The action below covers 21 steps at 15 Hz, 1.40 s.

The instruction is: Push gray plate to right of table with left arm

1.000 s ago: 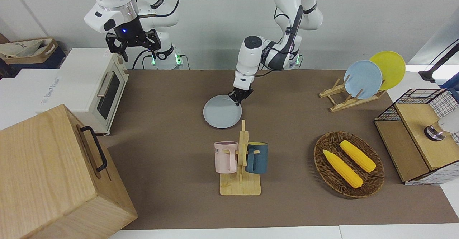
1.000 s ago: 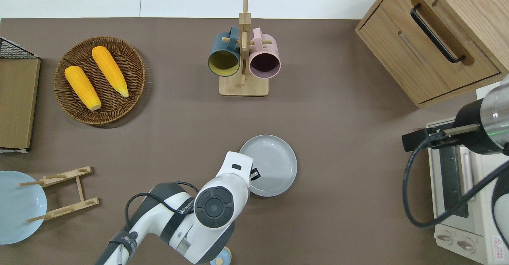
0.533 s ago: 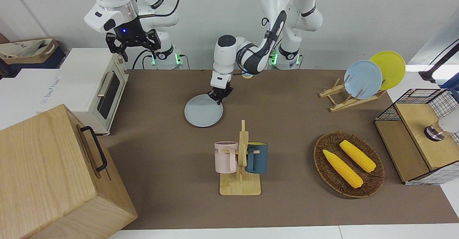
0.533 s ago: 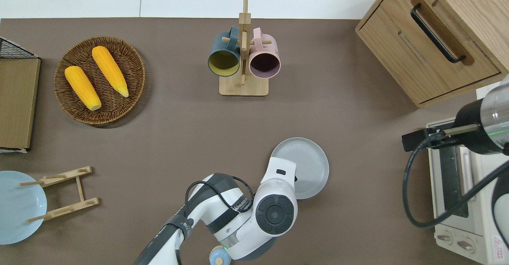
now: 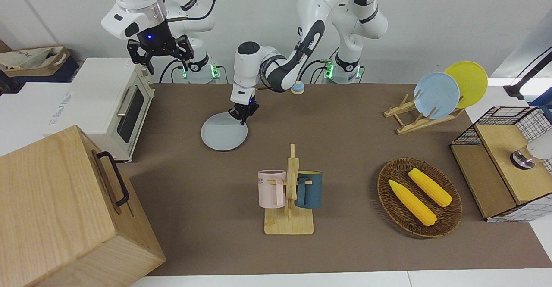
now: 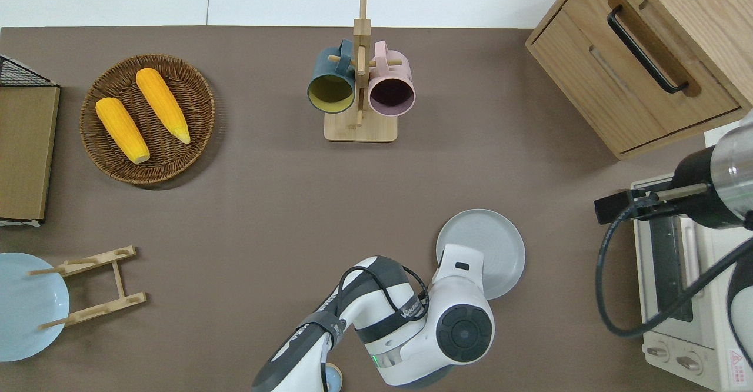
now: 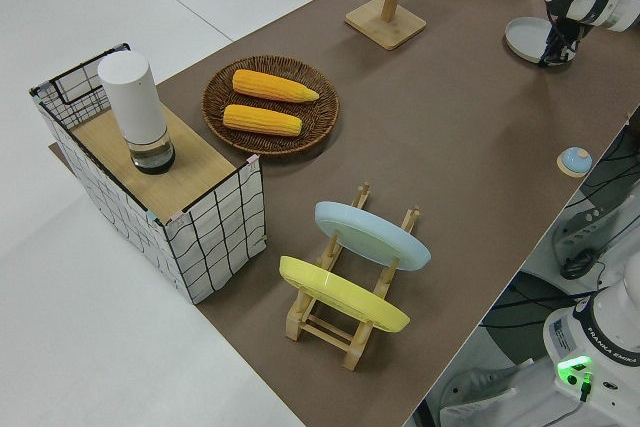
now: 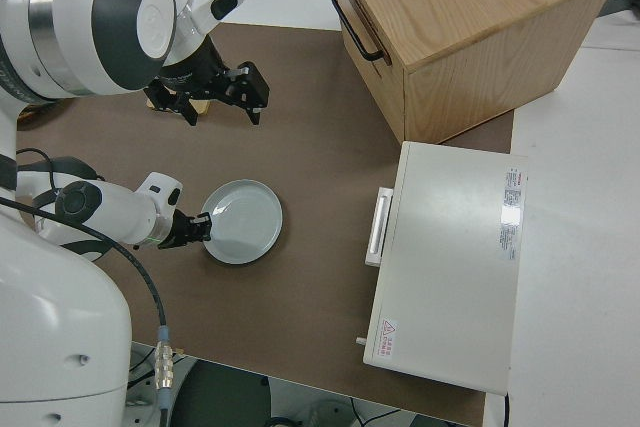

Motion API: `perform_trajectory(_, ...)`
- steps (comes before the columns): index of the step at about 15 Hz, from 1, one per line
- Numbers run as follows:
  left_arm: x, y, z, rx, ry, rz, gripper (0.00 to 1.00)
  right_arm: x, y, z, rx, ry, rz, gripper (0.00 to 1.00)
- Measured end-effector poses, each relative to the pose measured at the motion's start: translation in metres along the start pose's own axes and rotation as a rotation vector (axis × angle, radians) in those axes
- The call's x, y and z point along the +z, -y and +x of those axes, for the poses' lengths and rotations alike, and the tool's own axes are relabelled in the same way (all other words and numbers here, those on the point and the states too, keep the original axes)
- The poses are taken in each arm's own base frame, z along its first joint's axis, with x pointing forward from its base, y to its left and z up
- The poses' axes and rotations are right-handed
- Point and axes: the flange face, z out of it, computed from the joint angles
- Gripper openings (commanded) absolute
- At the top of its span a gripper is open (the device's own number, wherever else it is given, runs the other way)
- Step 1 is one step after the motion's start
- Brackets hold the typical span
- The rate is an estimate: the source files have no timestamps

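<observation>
Across the last second the round pale gray plate (image 5: pixel 224 131) has slid along the matte brown table (image 5: pixel 345 149) toward the right arm's end, now near the cream toaster oven (image 5: pixel 123 108), so the move looks well advanced. It lies flat, plain and empty. The left gripper (image 5: pixel 243 113) touches its rim; its jaws are closed. The right arm is parked.
</observation>
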Motion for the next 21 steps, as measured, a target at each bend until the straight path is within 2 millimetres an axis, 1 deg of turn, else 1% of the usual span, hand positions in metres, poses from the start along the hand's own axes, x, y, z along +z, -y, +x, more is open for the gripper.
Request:
perform_trajectory(1, 0.0, -0.002, -0.006, 0.001, 0.002, -0.002, 0.0, 0.0, 0.0, 0.0, 0.0, 0.0, 0.0, 0.983)
perform_trajectory(3, 0.0, -0.003, -0.011, 0.002, 0.004, -0.003, 0.0, 0.0, 0.0, 0.0, 0.0, 0.0, 0.0, 0.983)
perform_trajectory(4, 0.0, -0.004, -0.012, 0.002, 0.004, -0.003, 0.27, 0.0, 0.0, 0.0, 0.0, 0.0, 0.0, 0.983)
perform_trajectory(5, 0.0, -0.004, -0.013, 0.0, 0.004, -0.003, 0.69, 0.0, 0.0, 0.0, 0.0, 0.0, 0.0, 0.983)
perform_trajectory(6, 0.0, -0.004, -0.012, -0.005, 0.004, -0.003, 0.79, 0.0, 0.0, 0.0, 0.0, 0.0, 0.0, 0.983)
perform_trajectory(7, 0.0, -0.004, -0.011, -0.007, 0.003, -0.001, 0.85, 0.0, 0.0, 0.0, 0.0, 0.0, 0.0, 0.983)
perform_trajectory(8, 0.0, -0.004, -0.009, -0.01, 0.001, 0.0, 0.86, 0.0, 0.0, 0.0, 0.0, 0.0, 0.0, 0.983)
perform_trajectory(9, -0.001, -0.005, -0.005, -0.016, -0.004, 0.009, 0.91, 0.0, 0.0, 0.0, 0.0, 0.0, 0.0, 0.983)
perform_trajectory(11, -0.007, -0.008, 0.002, -0.024, -0.017, 0.051, 0.97, 0.0, 0.0, 0.0, 0.0, 0.0, 0.0, 0.983)
perform_trajectory(14, -0.026, -0.016, 0.016, 0.003, -0.04, 0.127, 0.97, 0.0, 0.0, 0.0, 0.0, 0.0, 0.0, 0.983)
perform_trajectory(17, -0.057, -0.02, 0.045, 0.036, -0.056, 0.202, 0.98, 0.0, 0.0, 0.0, 0.0, 0.0, 0.0, 0.983)
perform_trajectory(20, -0.092, -0.023, 0.084, 0.04, -0.046, 0.225, 0.98, 0.0, 0.0, 0.0, 0.0, 0.0, 0.0, 0.983)
perform_trajectory(21, -0.102, -0.02, 0.099, 0.049, -0.038, 0.243, 0.98, 0.0, 0.0, 0.0, 0.0, 0.0, 0.0, 0.983)
